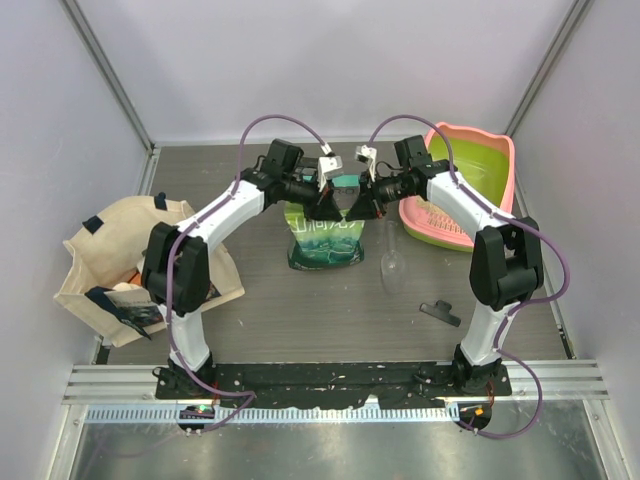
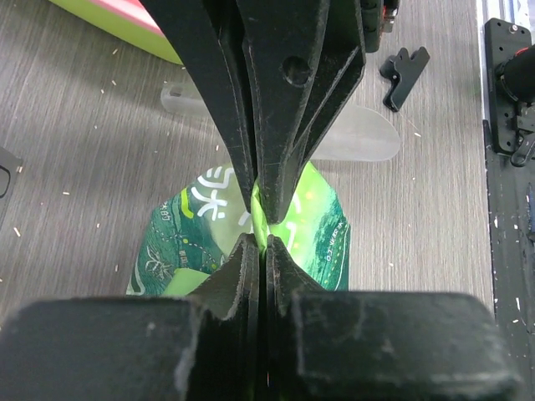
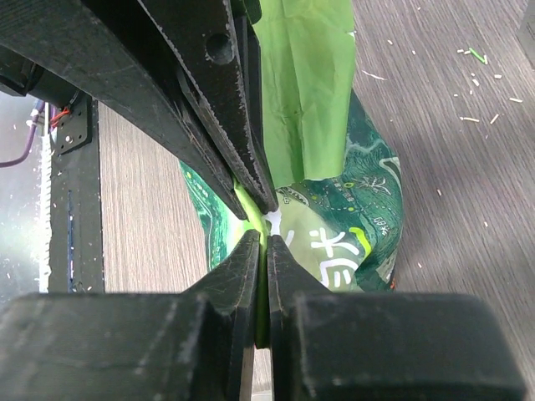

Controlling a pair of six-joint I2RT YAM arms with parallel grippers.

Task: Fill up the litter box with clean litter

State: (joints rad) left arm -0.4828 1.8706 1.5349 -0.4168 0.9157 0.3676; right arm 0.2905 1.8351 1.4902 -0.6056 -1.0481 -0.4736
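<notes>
The green printed bag (image 1: 324, 240) stands upright at the table's middle. My left gripper (image 1: 322, 205) and right gripper (image 1: 362, 203) face each other above it, tips almost touching, both shut on the bag's light-green top edge. In the left wrist view the left gripper (image 2: 263, 242) pinches the edge above the bag (image 2: 322, 230). In the right wrist view the right gripper (image 3: 264, 238) pinches it above the bag (image 3: 351, 225). The litter box (image 1: 470, 185), pink rim and lime-green basin, lies at the back right. A little litter shows.
A clear plastic scoop (image 1: 392, 262) lies right of the bag. A small black clip (image 1: 441, 312) lies near the right arm's base. A beige tote bag (image 1: 120, 260) sits at the left edge. Small specks dot the wood table.
</notes>
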